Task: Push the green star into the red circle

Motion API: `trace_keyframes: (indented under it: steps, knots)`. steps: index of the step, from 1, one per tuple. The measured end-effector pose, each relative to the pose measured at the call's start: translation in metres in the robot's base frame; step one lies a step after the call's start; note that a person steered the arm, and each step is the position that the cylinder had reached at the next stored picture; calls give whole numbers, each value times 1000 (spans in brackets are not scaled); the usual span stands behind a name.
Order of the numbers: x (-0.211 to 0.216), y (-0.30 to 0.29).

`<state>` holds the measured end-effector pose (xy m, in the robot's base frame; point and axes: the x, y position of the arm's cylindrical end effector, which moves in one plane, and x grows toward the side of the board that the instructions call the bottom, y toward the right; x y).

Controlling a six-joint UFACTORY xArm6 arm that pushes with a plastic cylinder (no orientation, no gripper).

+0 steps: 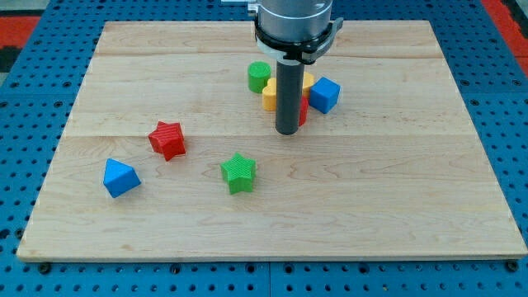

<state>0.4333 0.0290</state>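
The green star [239,172] lies on the wooden board, below the board's middle. The red circle [303,110] is mostly hidden behind my rod; only a red sliver shows at the rod's right side, in a cluster near the view's top middle. My tip [286,131] rests on the board just in front of that cluster, up and to the right of the green star, well apart from it.
The cluster holds a green cylinder [259,77], a yellow block [271,93] and a blue cube [324,95]. A red star [167,139] lies left of the green star. A blue triangle [120,177] lies at the lower left. The board's edge [264,258] runs along the bottom.
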Motion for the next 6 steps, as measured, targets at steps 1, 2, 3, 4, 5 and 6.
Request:
trace_keyframes:
  steps: [1,2,3,4,5,6]
  knots:
    - [82,4]
    - [141,-46]
    - [99,-88]
    - [59,-84]
    - [56,-47]
    - [60,-32]
